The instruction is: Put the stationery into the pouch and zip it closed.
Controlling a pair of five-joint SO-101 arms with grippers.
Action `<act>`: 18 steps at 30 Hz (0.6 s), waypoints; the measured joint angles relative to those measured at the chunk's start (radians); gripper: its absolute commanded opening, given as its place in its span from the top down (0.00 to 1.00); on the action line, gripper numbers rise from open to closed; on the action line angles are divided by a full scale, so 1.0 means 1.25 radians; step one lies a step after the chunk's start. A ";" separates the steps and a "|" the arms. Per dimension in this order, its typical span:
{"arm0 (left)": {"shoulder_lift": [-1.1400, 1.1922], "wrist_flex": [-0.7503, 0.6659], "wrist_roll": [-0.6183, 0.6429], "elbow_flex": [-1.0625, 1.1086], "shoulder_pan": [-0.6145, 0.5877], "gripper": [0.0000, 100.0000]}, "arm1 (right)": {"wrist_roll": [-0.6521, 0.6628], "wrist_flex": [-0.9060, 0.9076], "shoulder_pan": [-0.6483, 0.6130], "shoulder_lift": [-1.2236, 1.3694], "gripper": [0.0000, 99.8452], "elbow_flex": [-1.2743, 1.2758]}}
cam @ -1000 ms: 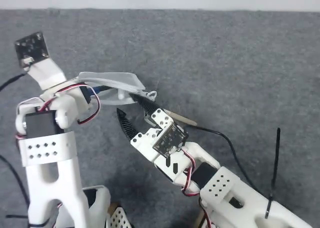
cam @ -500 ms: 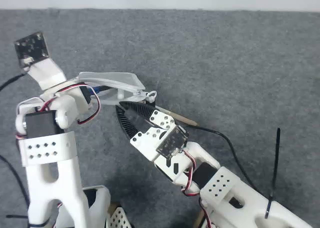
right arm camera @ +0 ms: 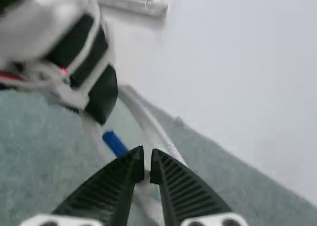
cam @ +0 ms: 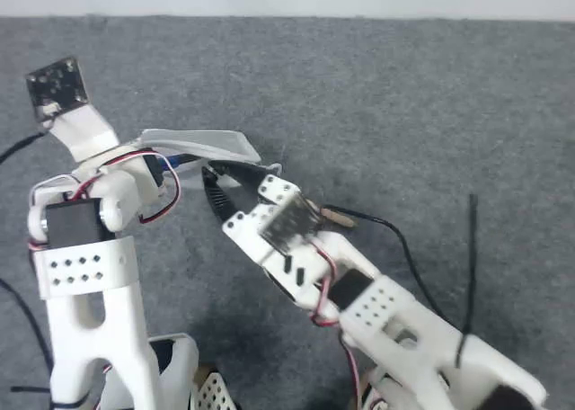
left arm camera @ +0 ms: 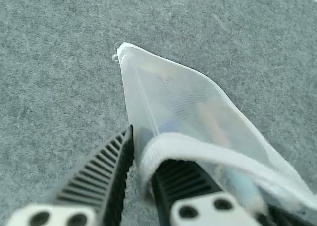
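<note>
The pouch (cam: 202, 145) is translucent white mesh, held off the grey table at the left. My left gripper (left arm camera: 136, 137) is shut on its thick white rim, and the pouch (left arm camera: 183, 102) hangs away from it with blurred stationery inside. A blue pen (right arm camera: 115, 142) shows through the mesh. My right gripper (cam: 220, 178) reaches in from the lower right to the pouch's near edge. Its black fingers (right arm camera: 124, 174) are pressed almost together on the white zipper band (right arm camera: 148, 124).
A wooden pencil (cam: 340, 218) lies on the grey felt beside the right arm, partly under it. A black cable (cam: 404, 257) curves across the table at the right. The left arm's white body (cam: 85, 275) stands at the front left. The far and right felt is open.
My right gripper was open one second ago. It has swung left toward the pouch and shut on its zipper edge. The left arm and pouch have stayed put.
</note>
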 measured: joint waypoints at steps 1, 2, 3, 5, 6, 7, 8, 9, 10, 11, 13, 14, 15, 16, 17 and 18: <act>0.000 0.000 0.000 0.000 0.000 0.99 | 0.000 0.001 0.000 0.039 0.98 -0.012; 0.000 0.000 0.000 0.000 0.000 0.99 | -0.001 0.011 0.002 0.074 0.98 -0.032; 0.001 0.000 0.000 0.000 0.000 0.99 | -0.001 0.031 0.002 0.097 0.98 -0.054; 0.001 0.000 0.000 0.000 0.000 0.99 | -0.002 0.102 0.002 0.118 0.98 -0.102; 0.001 0.000 0.000 0.000 0.000 0.99 | -0.002 0.144 0.002 0.124 0.98 -0.126; 0.001 0.000 0.000 0.001 0.000 0.99 | -0.002 0.189 0.006 0.128 0.98 -0.149; 0.001 0.000 0.000 0.010 0.000 0.99 | -0.002 0.231 0.010 0.130 0.98 -0.167; 0.001 -0.002 0.000 0.020 0.000 0.99 | -0.002 0.270 0.016 0.130 0.98 -0.183; 0.001 -0.010 0.000 0.027 0.002 0.99 | -0.002 0.307 0.020 0.129 0.98 -0.194; 0.001 -0.016 0.000 0.032 0.004 0.99 | -0.002 0.339 0.022 0.119 0.98 -0.200; 0.001 -0.021 0.000 0.033 0.001 0.99 | -0.002 0.409 0.029 0.066 0.98 -0.200; 0.001 -0.022 0.000 0.033 -0.006 0.99 | -0.002 0.444 0.038 0.033 0.98 -0.200; 0.001 -0.022 0.000 0.033 -0.015 0.99 | -0.002 0.480 0.045 -0.002 0.98 -0.200; 0.001 -0.022 0.000 0.033 -0.023 0.99 | -0.001 0.518 0.054 -0.039 0.98 -0.199; 0.001 -0.022 0.000 0.033 -0.032 0.99 | -0.001 0.551 0.066 -0.076 0.98 -0.199; 0.001 -0.022 0.000 0.033 -0.041 0.99 | -0.001 0.582 0.082 -0.112 0.98 -0.198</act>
